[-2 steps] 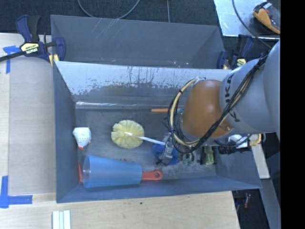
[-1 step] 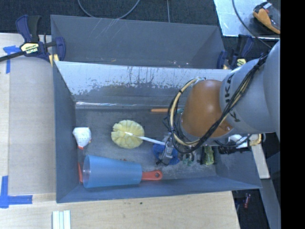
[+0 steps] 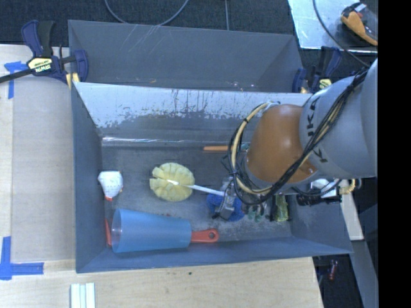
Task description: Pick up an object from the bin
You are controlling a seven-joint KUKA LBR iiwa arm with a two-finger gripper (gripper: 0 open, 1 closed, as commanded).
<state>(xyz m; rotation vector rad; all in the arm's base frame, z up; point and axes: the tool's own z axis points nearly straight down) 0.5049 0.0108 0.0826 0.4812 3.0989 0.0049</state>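
Bin point(image 3: 85, 191): blue cup point(image 3: 151, 231), yellow brush point(image 3: 172, 181)

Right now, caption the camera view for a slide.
Arm over a small blue thing in the bin, beside a yellow brush and a tipped blue cup.

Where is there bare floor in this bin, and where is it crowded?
Bare floor runs along the back, between the sloped back wall and the yellow scrubber. A smaller strip lies at the front right, past the red handle. Crowded: the front left, with the blue cup and white piece, and under the gripper, by the blue thing.
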